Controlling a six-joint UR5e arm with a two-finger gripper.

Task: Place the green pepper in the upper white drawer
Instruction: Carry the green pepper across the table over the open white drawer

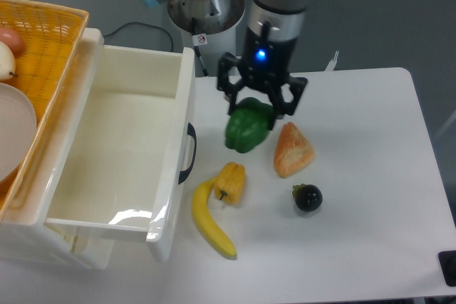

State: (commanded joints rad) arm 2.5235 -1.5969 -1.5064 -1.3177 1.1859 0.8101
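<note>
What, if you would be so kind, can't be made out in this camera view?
- Top of the glossy dark-green bell pepper: hidden by the black two-finger tool, so its grip points are unseen.
- Orange woven basket: cut off by the left edge, contents only partly shown.
- Front of the white plastic drawer: seen edge-on, so its dark handle barely shows.

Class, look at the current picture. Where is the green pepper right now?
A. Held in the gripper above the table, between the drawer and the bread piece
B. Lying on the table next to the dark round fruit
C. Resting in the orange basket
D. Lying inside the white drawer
A: the gripper is shut on the green pepper, which hangs over the table right of the white drawer and left of the bread piece.
</note>
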